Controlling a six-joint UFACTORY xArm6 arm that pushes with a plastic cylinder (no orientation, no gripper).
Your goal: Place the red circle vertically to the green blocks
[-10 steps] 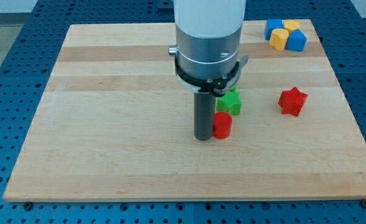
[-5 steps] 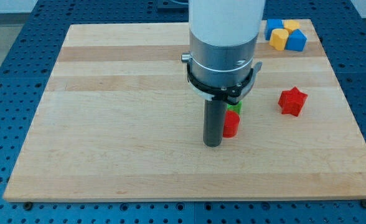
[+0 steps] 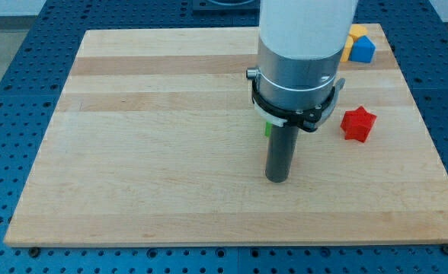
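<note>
Blue perforated metal surrounds a pale wooden counter made of glued strips, which fills most of the view.

Taking the red star as the reference: it lies flat on the counter on the view's right, with nothing touching it. To its left, well apart from it, the straight dark rod comes down out of the arm's wide grey-and-white housing. The rod ends at my tip, which meets the wood lower in the view than the star and to its left. The arm carries only this rod and no gripper, so there is nothing here to be apart, together or clamped on anything.

A thin sliver of a green block shows at about the star's height, further left than the rod and touching its left edge in the picture. The housing covers the rest of it, so I cannot make out its shape.

The red circle is not visible anywhere. The rod and housing hide the patch of counter left of the star — whether the circle sits behind them I cannot tell, nor whether my tip touches it.

Above the star, toward the view's top, a blue block sits near the counter's far edge. A yellow block is pressed against its left side and partly hidden by the housing.
</note>
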